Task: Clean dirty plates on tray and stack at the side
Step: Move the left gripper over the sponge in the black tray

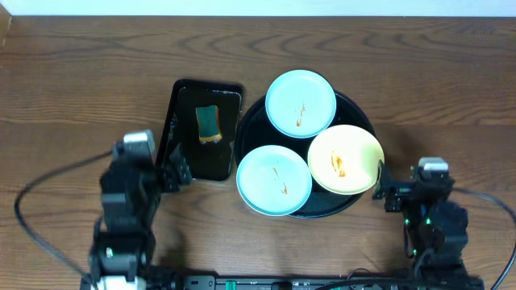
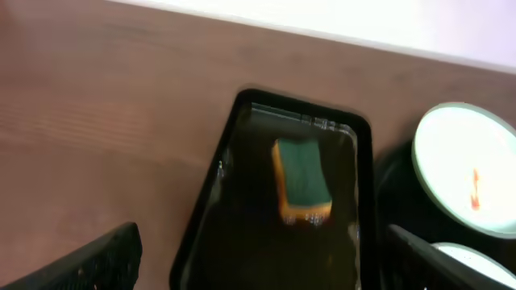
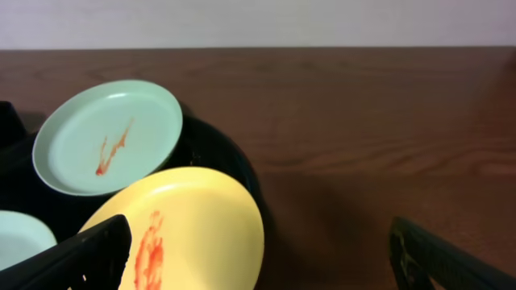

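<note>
Currently the left gripper [image 1: 176,169] and right gripper [image 1: 385,190] are hovering spread, empty. The yellow plate [image 1: 345,159] is seemingly overhanging the tray [image 1: 360,113] rim, risking tipping if nudged.

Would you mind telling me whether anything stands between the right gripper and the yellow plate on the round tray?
Nothing visible does. The right gripper, jaws open, sits just outside the rim of the tray. The yellow plate is the plate nearest to it, with its edge facing the gripper and no object between them.

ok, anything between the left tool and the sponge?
Nothing but bare small tray floor between left tool and sponge, per left wrist view.
</note>
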`<state>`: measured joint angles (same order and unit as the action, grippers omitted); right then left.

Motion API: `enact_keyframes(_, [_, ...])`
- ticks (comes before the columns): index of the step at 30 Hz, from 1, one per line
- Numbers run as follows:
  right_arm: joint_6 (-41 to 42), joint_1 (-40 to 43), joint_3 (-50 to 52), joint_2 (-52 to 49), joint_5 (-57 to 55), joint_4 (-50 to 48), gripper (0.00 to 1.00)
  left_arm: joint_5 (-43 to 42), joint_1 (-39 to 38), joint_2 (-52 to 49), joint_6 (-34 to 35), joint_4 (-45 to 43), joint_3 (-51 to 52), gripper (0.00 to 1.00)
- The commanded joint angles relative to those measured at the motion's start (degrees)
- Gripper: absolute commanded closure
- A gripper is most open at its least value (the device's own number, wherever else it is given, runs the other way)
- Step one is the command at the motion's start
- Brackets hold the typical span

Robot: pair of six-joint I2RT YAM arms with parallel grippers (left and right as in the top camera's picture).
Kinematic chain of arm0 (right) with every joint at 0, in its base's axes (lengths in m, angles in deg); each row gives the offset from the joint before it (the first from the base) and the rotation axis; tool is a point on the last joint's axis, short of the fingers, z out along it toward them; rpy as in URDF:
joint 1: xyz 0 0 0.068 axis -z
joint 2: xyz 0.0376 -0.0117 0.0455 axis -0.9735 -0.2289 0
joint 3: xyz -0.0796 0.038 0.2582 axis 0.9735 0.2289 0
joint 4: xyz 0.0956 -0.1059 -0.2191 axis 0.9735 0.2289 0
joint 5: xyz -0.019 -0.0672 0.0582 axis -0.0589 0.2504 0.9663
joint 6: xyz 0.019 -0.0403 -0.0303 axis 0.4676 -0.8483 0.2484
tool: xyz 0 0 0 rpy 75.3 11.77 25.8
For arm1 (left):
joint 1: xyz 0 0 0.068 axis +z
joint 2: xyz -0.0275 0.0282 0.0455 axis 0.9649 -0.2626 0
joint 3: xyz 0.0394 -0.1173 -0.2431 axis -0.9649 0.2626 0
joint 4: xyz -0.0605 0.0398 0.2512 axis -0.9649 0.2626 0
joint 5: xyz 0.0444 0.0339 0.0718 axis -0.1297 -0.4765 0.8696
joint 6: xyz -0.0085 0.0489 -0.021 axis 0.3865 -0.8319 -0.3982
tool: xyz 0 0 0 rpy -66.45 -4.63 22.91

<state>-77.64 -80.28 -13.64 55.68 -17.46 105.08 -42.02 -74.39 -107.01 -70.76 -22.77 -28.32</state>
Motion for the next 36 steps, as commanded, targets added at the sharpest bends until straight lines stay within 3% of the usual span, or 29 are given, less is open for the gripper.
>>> enact_keyframes(1, [1.7, -0.3, -5.3, -6.1, 1.4, 2.2, 0.01, -3.0, 0.2, -8.6, -1.0, 5.4, -8.4, 0.06])
enact_keyframes(6, [3.5, -0.3, -14.8, -16.9, 1.3, 10.7, 0.01, -4.3, 0.2, -20.2, -1.0, 19.3, -21.0, 0.06])
enact_keyframes(10, [3.3, -0.3, -22.6, -24.8, 1.1, 18.2, 0.01, -4.1, 0.2, -23.3, -1.0, 25.5, -25.7, 0.06])
enact_keyframes(19, [3.0, -0.3, -26.6, -29.0, 2.2, 19.2, 0.01, -4.3, 0.2, -23.3, -0.7, 25.0, -25.7, 0.06])
enact_keyframes(26, [3.1, -0.2, -26.6, -29.1, 0.3, 19.0, 0.01, -5.2, 0.2, -24.2, -0.7, 17.2, -26.4, 0.06])
enact_keyframes(34, [3.6, -0.2, -26.6, -29.1, 0.0, 18.2, 0.01, -5.2, -0.4, -37.6, -0.7, 18.3, -39.1, 0.09])
enact_keyframes(36, [4.0, -0.2, -26.6, -29.1, 0.0, 18.2, 0.01, -3.6, -1.3, -41.7, -0.7, 18.0, -41.5, 0.16])
